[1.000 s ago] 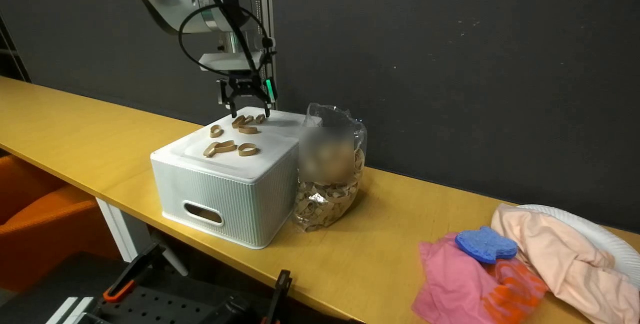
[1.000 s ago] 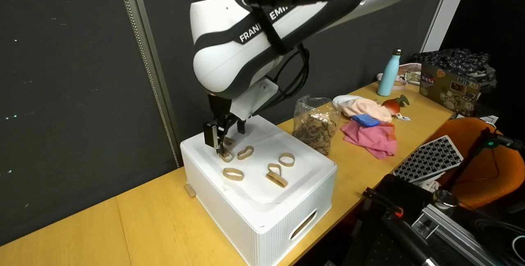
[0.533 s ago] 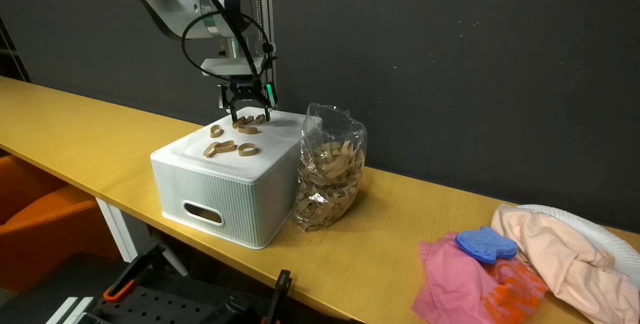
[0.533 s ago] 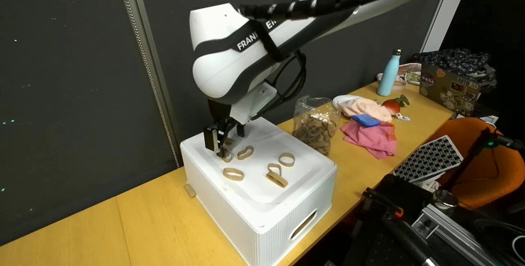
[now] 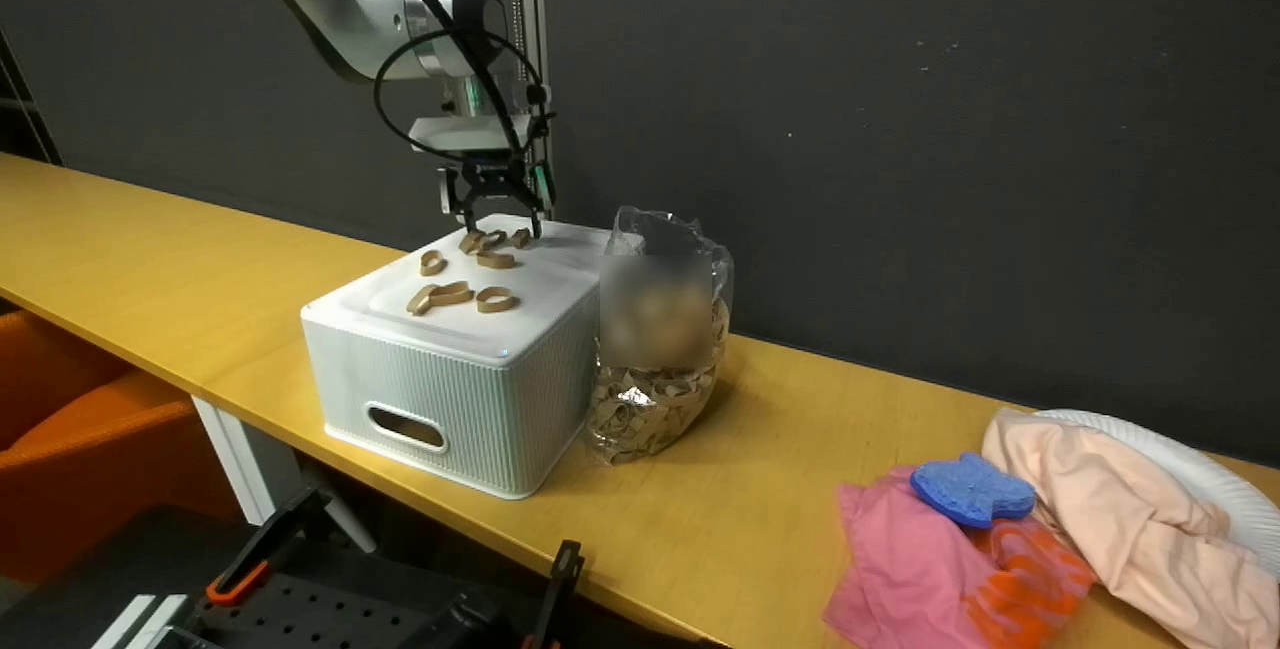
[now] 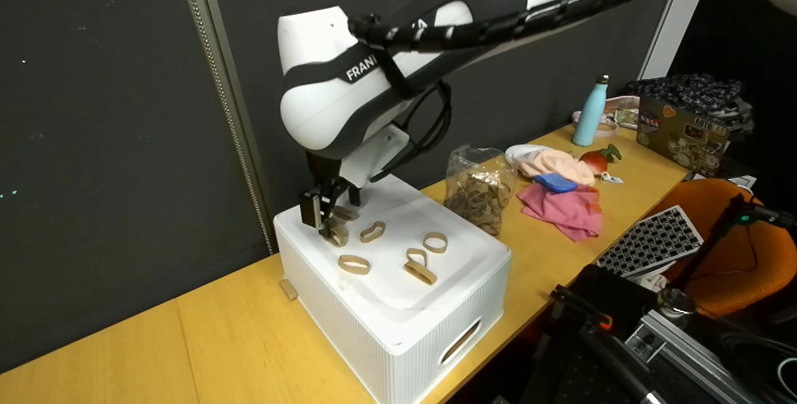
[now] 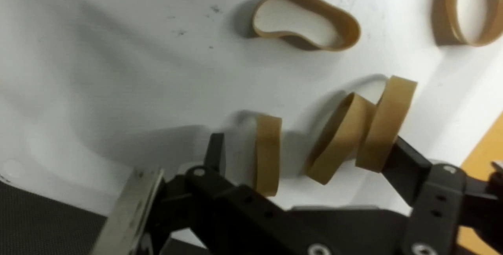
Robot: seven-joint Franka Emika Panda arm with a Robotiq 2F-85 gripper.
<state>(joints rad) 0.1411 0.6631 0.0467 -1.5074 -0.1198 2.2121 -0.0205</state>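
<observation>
Gripper [image 7: 308, 145] stood fingers apart; tan band [image 7: 268, 155] between them, two overlapping bands [image 7: 353, 131] beside one finger, white box [image 5: 460, 384] beneath.

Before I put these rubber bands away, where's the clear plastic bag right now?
In an exterior view, the clear plastic bag stands on the table just right of the white box, between it and the pink cloth.

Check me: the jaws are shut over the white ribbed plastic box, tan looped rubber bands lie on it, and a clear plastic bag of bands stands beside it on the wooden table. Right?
Not quite: the jaws are open, their fingers spread apart in the wrist view. The tan bands do lie on the white box, and the clear bag stands beside it on the table.
</observation>
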